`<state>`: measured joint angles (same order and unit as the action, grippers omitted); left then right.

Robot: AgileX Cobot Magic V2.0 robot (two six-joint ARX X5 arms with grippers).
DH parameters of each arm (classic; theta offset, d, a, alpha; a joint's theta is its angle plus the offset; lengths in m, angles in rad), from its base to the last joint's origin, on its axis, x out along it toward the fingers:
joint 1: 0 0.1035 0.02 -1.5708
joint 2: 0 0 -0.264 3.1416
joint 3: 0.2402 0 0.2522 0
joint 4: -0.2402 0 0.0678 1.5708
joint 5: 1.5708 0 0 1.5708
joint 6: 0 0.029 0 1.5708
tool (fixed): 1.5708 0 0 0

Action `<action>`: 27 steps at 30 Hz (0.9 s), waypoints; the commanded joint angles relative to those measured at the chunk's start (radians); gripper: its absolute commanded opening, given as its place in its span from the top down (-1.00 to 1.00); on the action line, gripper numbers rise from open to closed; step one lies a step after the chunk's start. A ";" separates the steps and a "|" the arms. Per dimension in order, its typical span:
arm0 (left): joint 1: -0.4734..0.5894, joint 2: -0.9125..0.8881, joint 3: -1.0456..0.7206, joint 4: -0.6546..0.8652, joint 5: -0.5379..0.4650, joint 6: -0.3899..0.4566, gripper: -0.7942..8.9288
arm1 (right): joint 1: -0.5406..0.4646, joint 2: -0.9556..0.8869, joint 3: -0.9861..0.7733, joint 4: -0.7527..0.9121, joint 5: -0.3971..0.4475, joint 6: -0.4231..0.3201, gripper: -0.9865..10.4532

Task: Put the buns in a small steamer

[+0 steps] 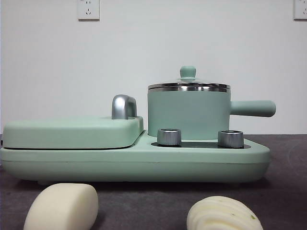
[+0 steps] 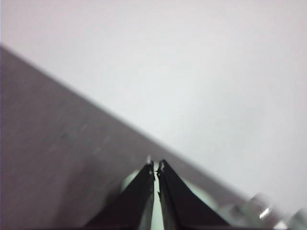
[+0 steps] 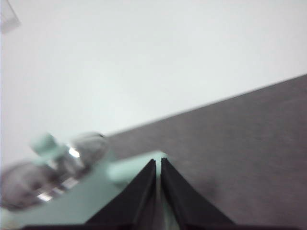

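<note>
Mint-green small steamer is sitting lidded on the cooker base, while the smooth bun and ridged bun are lying apart on the table before it. Left gripper and right gripper are waiting above, jaws almost closed, holding nothing. Nothing is started, I think; lifting the glass lid by its knob is coming first.

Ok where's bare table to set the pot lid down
Bare dark table shows between the smooth bun and the ridged bun, in front of the cooker base, and to the right of the base under the steamer handle. The base top is crowded: griddle lid, steamer, two knobs.
</note>
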<state>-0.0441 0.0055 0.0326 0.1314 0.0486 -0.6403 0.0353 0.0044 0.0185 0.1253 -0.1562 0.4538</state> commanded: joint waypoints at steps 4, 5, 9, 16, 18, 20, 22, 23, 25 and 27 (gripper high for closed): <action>-0.001 0.002 0.080 0.054 0.022 -0.241 0.80 | 0.002 0.002 0.134 -0.041 -0.058 0.169 0.80; -0.001 0.006 0.109 0.031 0.037 -0.228 0.80 | 0.002 0.008 0.169 -0.073 -0.058 0.167 0.80; -0.001 0.062 0.271 -0.153 0.088 -0.099 0.80 | 0.002 0.055 0.333 -0.230 -0.058 0.127 0.80; -0.001 0.243 0.538 -0.399 0.157 0.202 0.80 | 0.002 0.197 0.584 -0.480 -0.107 -0.097 0.80; -0.001 0.301 0.593 -0.425 0.190 0.249 0.80 | 0.002 0.241 0.632 -0.517 -0.121 -0.167 0.80; -0.002 0.360 0.641 -0.443 0.222 0.280 0.80 | 0.002 0.285 0.672 -0.537 -0.139 -0.238 0.80; -0.002 0.427 0.689 -0.459 0.262 0.312 0.80 | 0.002 0.332 0.709 -0.549 -0.145 -0.303 0.80; -0.002 0.454 0.707 -0.462 0.281 0.323 0.80 | 0.002 0.350 0.723 -0.552 -0.153 -0.327 0.80; -0.004 0.519 0.746 -0.468 0.323 0.351 0.80 | 0.002 0.396 0.752 -0.554 -0.171 -0.380 0.80; -0.011 0.578 0.782 -0.480 0.352 0.388 0.80 | 0.002 0.434 0.773 -0.554 -0.191 -0.420 0.80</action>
<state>-0.0525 0.5663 0.7918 -0.3534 0.3866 -0.3096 0.0357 0.4248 0.7753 -0.4324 -0.3405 0.1101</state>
